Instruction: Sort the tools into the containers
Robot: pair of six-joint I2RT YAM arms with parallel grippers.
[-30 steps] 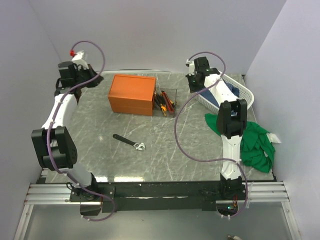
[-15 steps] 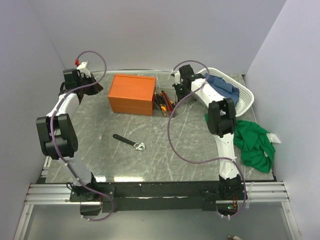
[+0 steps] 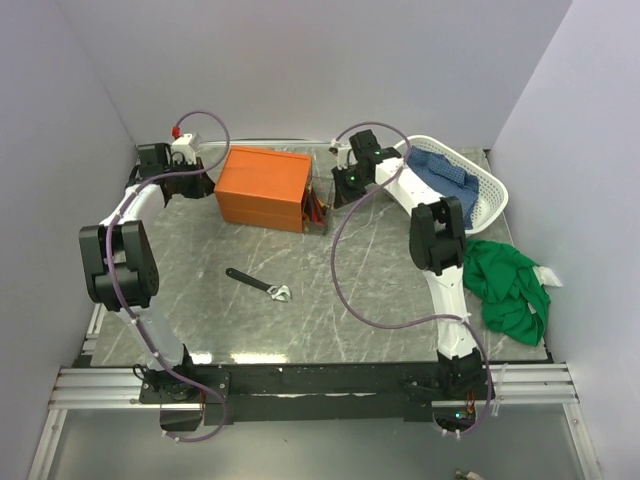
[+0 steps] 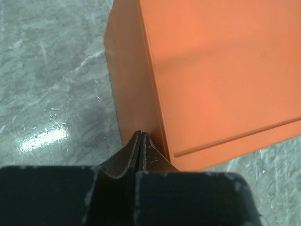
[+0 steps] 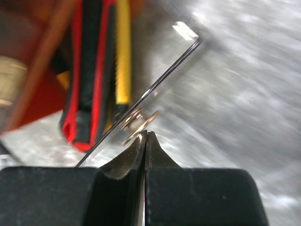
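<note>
The orange box (image 3: 262, 187) stands at the back of the table, filling the left wrist view as an orange box (image 4: 211, 70). My left gripper (image 3: 204, 183) is shut, its tips (image 4: 141, 135) at the box's left end wall, high up. A clear container (image 3: 322, 208) with a red-black utility knife (image 5: 89, 70) and a yellow-handled tool (image 5: 122, 52) stands right of the box. My right gripper (image 3: 341, 190) is shut, its tips (image 5: 146, 134) against the clear wall (image 5: 155, 80). A black wrench (image 3: 258, 285) lies alone mid-table.
A white basket (image 3: 492, 192) holding a blue cloth (image 3: 448, 172) sits at the back right. A green cloth (image 3: 508, 285) is heaped on the right edge. Purple cables loop over both arms.
My left gripper came down to the orange box's left end. My right gripper swung left from the basket to the clear container. The wrench stayed put.
</note>
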